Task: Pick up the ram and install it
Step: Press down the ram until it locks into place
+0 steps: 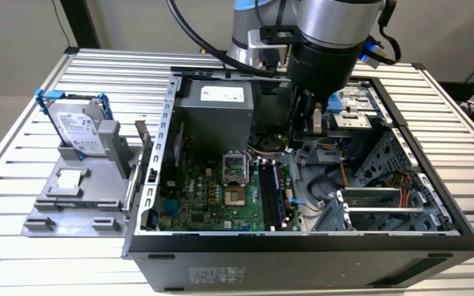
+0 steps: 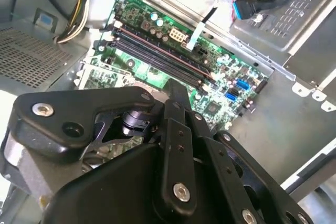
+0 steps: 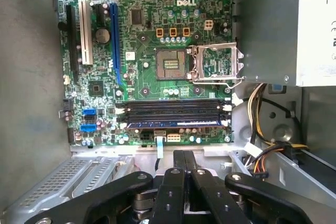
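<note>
The ram (image 3: 173, 124) is a long dark-blue stick seated in the outermost of the black memory slots (image 3: 173, 109) on the green motherboard (image 3: 142, 35). In the exterior view the ram (image 1: 273, 196) lies inside the open computer case (image 1: 303, 246), right of the processor socket. My gripper (image 1: 316, 126) hangs above the case's middle, higher than the board and apart from the ram. In both wrist views its black fingers (image 3: 178, 182) press together with nothing between them. The gripper (image 3: 182, 155) points toward the slots, and the second wrist view has the gripper (image 2: 176, 86) over the slots (image 2: 157, 56).
A silver hard drive in a blue frame (image 1: 79, 126) stands on a grey holder (image 1: 76, 197) at the exterior view's left. The power supply (image 1: 216, 105), an open processor socket (image 3: 215, 64), bundled cables (image 3: 260, 129) and a metal drive cage (image 1: 385, 206) crowd the case.
</note>
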You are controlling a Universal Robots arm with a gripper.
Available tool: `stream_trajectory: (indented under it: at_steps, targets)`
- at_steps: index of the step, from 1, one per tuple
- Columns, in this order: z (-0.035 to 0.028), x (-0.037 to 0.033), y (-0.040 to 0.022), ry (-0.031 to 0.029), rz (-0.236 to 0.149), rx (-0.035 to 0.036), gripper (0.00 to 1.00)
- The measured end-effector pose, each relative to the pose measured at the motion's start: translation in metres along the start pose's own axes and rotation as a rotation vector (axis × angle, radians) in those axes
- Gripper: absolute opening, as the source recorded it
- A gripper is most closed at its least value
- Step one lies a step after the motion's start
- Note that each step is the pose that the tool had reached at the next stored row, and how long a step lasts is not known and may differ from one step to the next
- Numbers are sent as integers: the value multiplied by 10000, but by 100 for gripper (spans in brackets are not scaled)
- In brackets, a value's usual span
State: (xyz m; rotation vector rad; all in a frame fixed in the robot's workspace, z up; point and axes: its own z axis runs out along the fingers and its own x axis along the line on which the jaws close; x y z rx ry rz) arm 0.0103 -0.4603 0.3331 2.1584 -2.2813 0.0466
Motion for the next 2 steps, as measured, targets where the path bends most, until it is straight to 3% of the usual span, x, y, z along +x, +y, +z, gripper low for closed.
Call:
stream_trajectory:
  at_steps: [2]
  targets:
    - [-3,0,0,1,0,-1,0]
